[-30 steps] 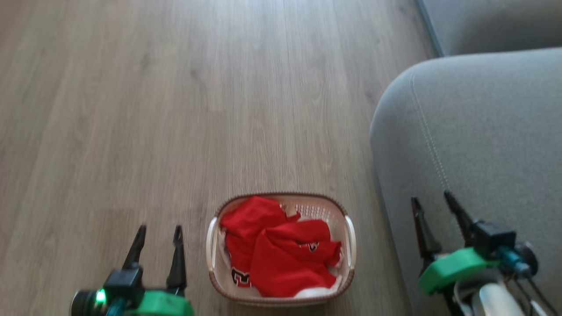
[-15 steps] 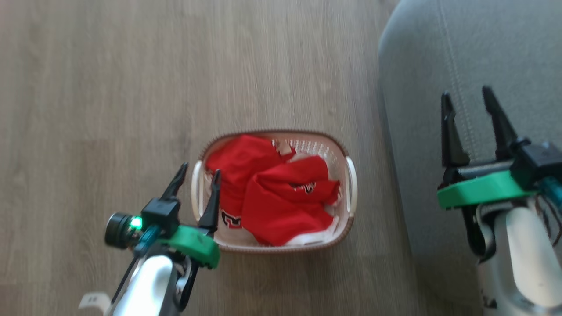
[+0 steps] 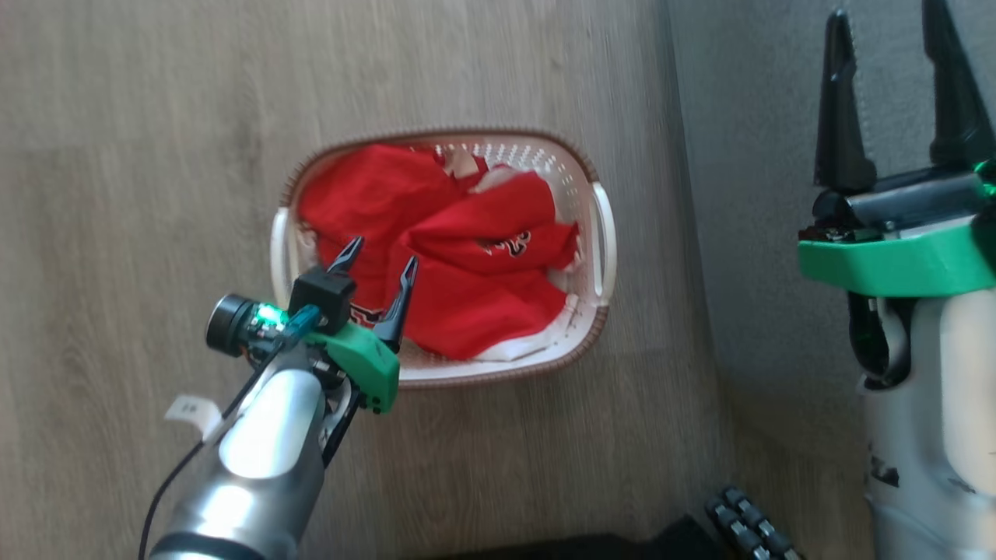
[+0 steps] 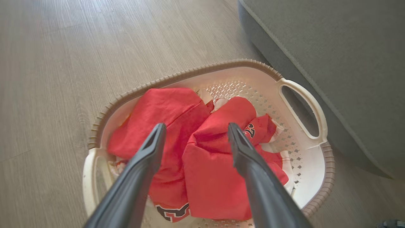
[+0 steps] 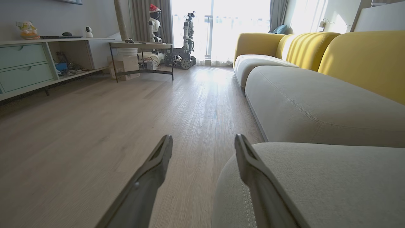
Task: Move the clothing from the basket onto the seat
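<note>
Floor: pale wood planks; basket sits on it just beside the seat, so the carry across looks short to me.
Clothing: red jerseys crumpled in the basket; none on the seat yet.
Left gripper: I have it over the basket's near-left part, jaws apart, straddling a red fold; touching or not, I cannot tell; lined up for a pinch, I'd say.
Right gripper: low by the seat edge, jaws apart, empty; parked clear, I judge.
Next: lower left, close on the top jersey.
</note>
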